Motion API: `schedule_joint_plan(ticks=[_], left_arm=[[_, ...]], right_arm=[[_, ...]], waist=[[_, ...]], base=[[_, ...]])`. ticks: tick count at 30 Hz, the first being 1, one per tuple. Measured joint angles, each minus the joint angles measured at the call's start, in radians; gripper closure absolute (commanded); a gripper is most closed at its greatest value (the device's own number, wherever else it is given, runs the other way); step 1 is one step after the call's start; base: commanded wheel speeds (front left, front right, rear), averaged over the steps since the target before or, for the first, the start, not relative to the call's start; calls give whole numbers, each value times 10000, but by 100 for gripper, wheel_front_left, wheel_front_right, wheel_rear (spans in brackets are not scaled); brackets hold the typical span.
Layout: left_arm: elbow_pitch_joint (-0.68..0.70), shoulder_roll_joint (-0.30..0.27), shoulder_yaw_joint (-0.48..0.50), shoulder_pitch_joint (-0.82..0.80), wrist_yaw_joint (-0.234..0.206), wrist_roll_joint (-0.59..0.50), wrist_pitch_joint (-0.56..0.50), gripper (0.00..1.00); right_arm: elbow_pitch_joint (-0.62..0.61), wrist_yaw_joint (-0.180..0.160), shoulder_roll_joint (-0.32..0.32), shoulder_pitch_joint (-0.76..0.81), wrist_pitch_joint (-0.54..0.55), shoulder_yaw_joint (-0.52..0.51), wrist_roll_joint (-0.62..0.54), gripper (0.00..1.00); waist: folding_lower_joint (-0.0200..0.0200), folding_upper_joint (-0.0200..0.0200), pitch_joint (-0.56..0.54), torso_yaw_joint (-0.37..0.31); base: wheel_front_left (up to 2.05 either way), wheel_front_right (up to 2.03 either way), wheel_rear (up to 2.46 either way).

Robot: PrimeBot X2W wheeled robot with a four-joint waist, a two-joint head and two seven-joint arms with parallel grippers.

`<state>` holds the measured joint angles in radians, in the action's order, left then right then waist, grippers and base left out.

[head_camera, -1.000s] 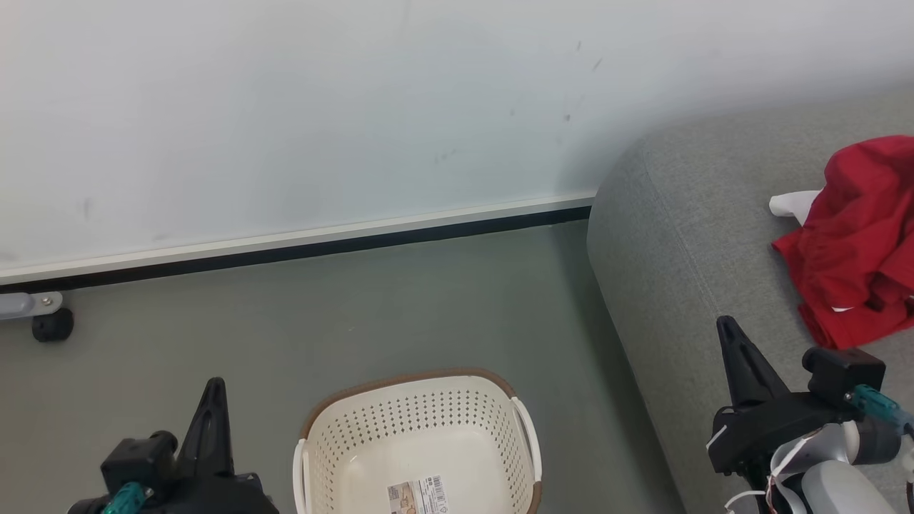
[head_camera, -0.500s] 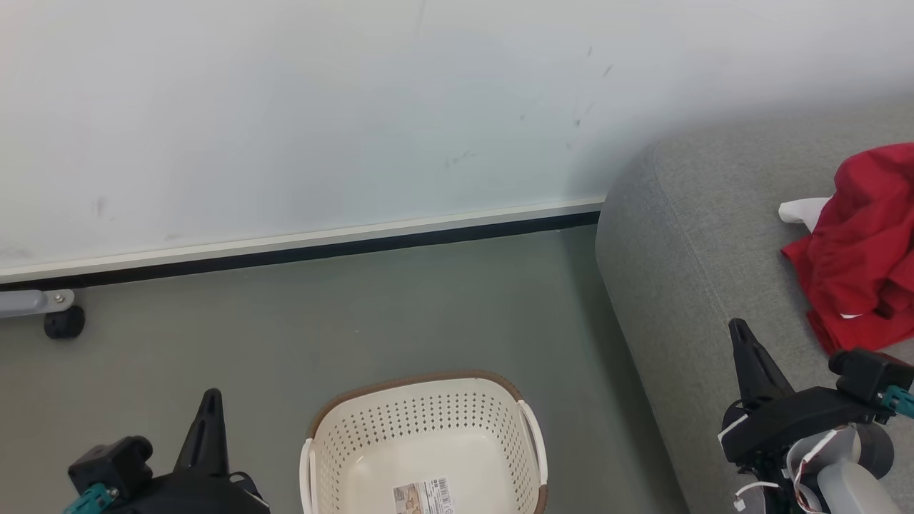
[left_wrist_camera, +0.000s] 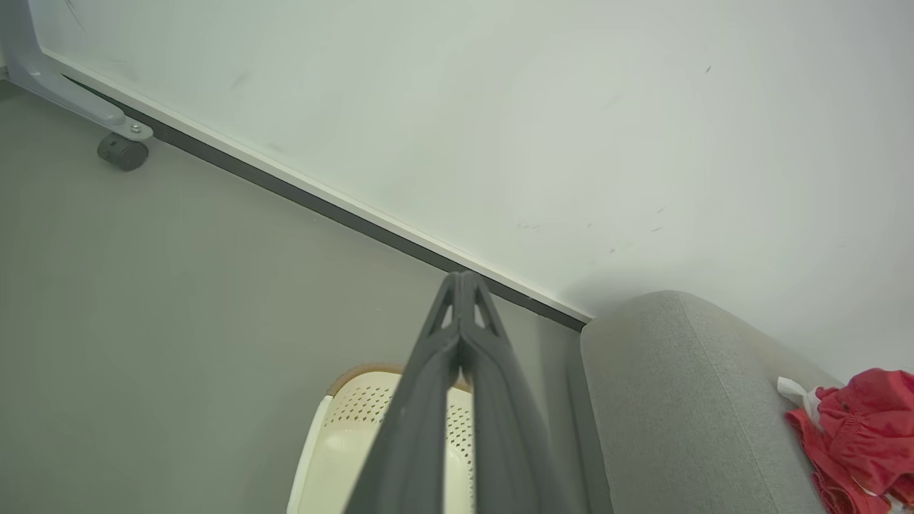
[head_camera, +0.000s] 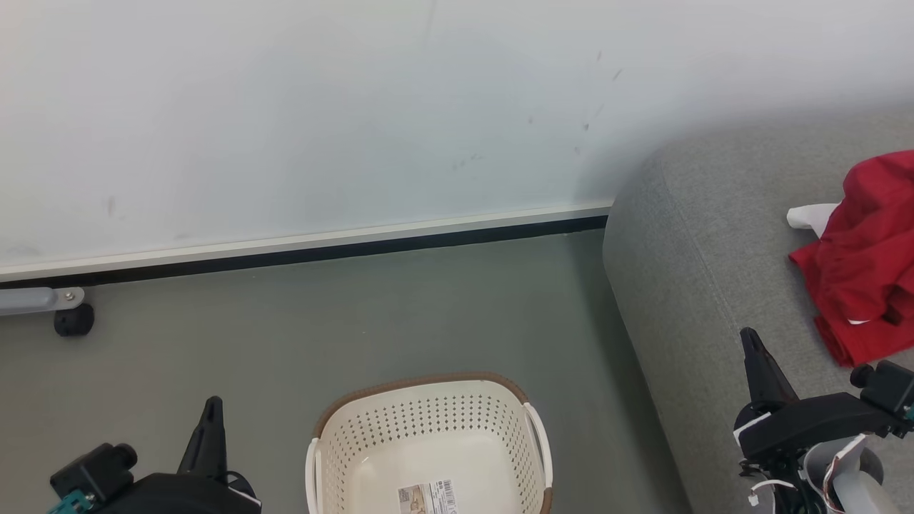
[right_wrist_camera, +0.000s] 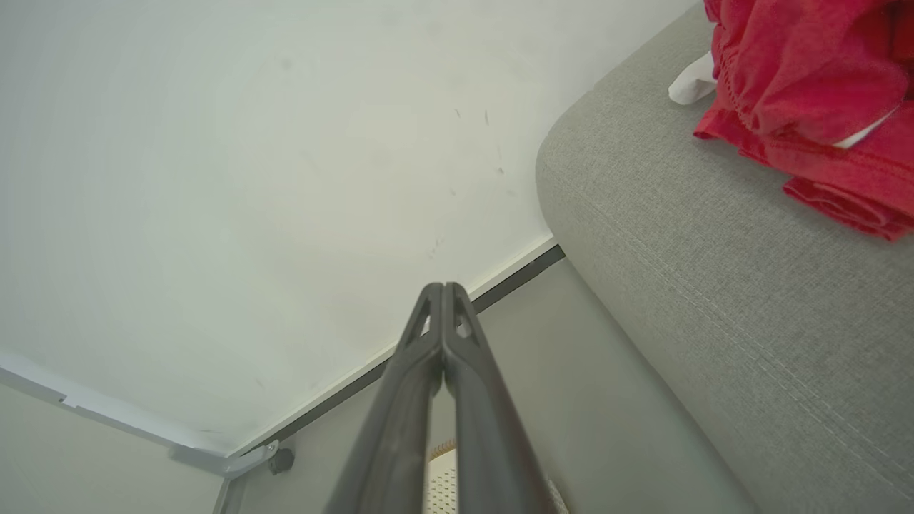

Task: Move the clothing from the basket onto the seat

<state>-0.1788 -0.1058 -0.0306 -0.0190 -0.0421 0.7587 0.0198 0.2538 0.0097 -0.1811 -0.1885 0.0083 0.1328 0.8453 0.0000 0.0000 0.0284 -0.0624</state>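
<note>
The red clothing lies crumpled on the grey fabric seat, near its rounded corner, with 1 white sleeve poking out at the far side. The cream perforated basket, brown-rimmed, stands upright on the floor beside the seat, a paper label on its base.

A plain white wall, faintly scuffed with dark marks, meets a smooth grey-green floor along a white skirting strip edged black below, where a black caster sits under a grey metal bracket.
</note>
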Motion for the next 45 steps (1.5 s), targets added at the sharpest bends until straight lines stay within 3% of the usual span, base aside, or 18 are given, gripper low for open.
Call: schedule_joint_plan(ticks=[45], left_arm=[[-823, 453, 888, -412, 1175, 6077, -976, 100]], right_arm=[[330, 790, 976, 587, 788, -1937, 5461, 100]], waist=[[0, 0, -193, 454]], base=[[0, 0, 0]])
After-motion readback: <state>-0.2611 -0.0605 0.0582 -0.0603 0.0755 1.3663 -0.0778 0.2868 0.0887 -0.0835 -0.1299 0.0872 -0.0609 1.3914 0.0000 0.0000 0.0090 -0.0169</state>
